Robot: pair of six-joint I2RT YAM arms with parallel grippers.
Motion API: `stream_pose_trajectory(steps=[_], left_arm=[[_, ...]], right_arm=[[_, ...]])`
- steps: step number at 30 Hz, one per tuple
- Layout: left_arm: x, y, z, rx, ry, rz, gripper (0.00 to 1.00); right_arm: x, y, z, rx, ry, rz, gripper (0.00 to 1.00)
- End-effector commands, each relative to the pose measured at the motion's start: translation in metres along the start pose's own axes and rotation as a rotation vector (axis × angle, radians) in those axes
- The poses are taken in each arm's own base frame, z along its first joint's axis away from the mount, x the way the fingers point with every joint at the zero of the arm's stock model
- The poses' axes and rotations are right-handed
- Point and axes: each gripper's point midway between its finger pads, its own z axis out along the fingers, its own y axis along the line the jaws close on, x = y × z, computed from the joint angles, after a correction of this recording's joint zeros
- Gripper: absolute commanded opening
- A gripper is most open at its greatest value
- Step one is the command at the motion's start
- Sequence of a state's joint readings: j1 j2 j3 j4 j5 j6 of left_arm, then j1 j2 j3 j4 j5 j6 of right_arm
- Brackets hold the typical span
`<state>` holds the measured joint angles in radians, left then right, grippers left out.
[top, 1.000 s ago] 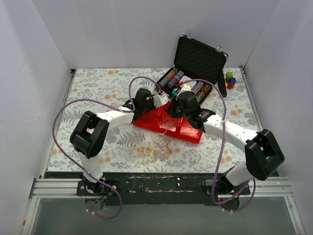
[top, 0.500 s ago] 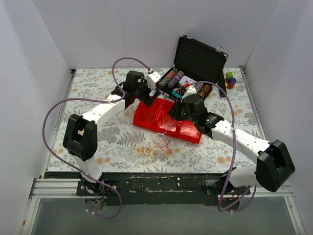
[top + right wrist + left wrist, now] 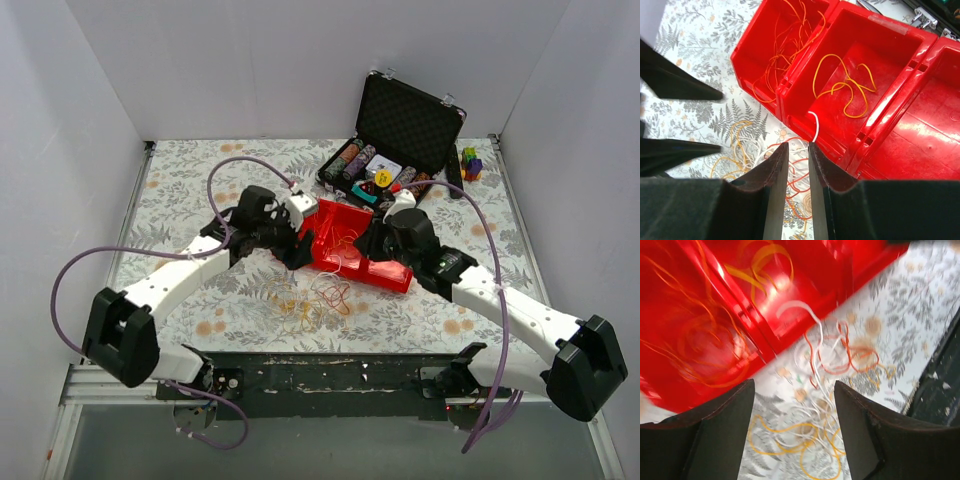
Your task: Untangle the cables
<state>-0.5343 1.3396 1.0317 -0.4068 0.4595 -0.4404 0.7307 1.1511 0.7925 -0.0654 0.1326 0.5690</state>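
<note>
A loose tangle of cables (image 3: 312, 298) in yellow, white and reddish-brown lies on the flowered table in front of the red tray (image 3: 392, 272). The left wrist view shows yellow loops (image 3: 790, 440) and white and red strands (image 3: 840, 347). In the tray (image 3: 920, 65), orange strands (image 3: 782, 55) fill one compartment and yellow strands (image 3: 847, 85) another. A white strand (image 3: 816, 125) hangs over its front wall. My left gripper (image 3: 293, 250) (image 3: 794, 385) is wide open above the pile. My right gripper (image 3: 376, 246) (image 3: 796, 145) hovers at the tray's front edge, its jaws a narrow gap apart with nothing between them.
An open black case (image 3: 405, 125) holding rows of chips stands behind the tray. Small coloured blocks (image 3: 470, 162) sit at the back right. White walls enclose the table on three sides. A dark rail (image 3: 330, 370) runs along the near edge.
My left arm has swung from behind the tray's left end forward, towards the pile. My right gripper has shifted right and forward along the tray.
</note>
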Motion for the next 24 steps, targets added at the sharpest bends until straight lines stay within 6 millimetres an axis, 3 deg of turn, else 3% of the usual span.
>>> stream_pose_trajectory(steps=[1,7,11,19,24], left_arm=[[0.038,-0.016,0.016,0.089,0.102,-0.149,0.63],[0.063,-0.024,0.036,0.142,0.189,-0.221,0.61],[0.064,-0.028,0.043,0.180,0.204,-0.245,0.49],[0.075,-0.043,0.049,0.232,0.230,-0.255,0.42],[0.070,-0.037,0.052,0.203,0.213,-0.225,0.21]], right_arm=[[-0.016,0.002,-0.011,0.003,-0.064,0.007,0.29],[-0.019,-0.001,-0.017,0.018,-0.083,0.006,0.29],[-0.019,-0.004,-0.018,0.028,-0.090,0.004,0.29],[-0.021,-0.004,-0.018,0.030,-0.094,-0.005,0.26],[-0.020,-0.005,-0.020,0.030,-0.096,0.000,0.24]])
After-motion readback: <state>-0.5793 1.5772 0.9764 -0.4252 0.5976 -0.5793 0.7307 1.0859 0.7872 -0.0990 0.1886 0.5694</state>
